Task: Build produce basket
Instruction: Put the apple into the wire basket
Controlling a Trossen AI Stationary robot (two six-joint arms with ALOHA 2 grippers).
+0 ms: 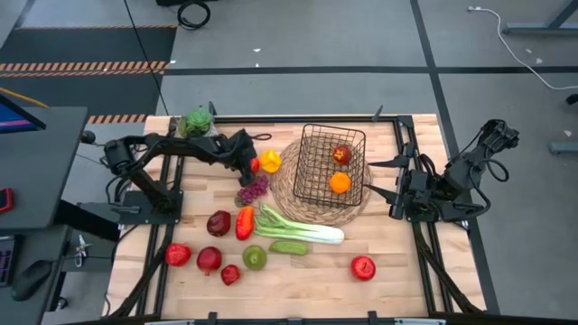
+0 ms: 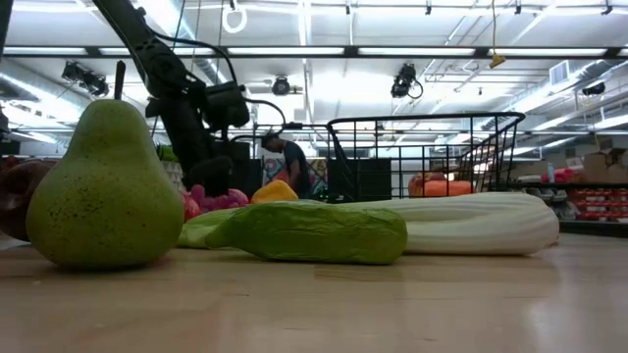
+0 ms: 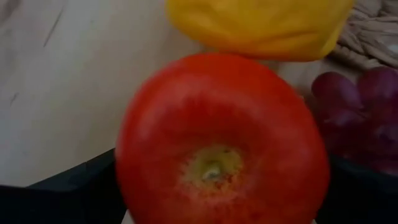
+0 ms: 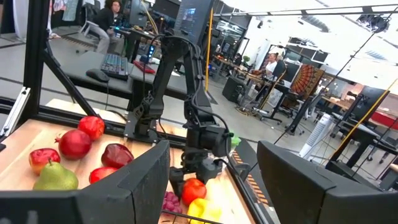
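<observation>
- Left gripper [image 1: 251, 162] down over a red tomato-like fruit [image 3: 221, 140] toward the far edge of the tabletop, fingers spread wide on either side of it — not yet pinching.
- Best closed squarely across the fruit's widest part, gently; smooth round skin likely to slip.
- Yellow pepper [image 1: 270, 161] touching or just beside the fruit, purple grapes [image 1: 253, 190] near — worth lifting straight up to avoid nudging either.
- Wire basket [image 1: 312, 135] on the round straw mat [image 1: 287, 200], toward the right of the tabletop, already holding a red apple [image 1: 341, 154] and an orange [image 1: 340, 182].
- Release low inside, over a free spot.
- Right gripper [image 1: 379, 177] waiting at the right edge, fingers spread, empty.
</observation>
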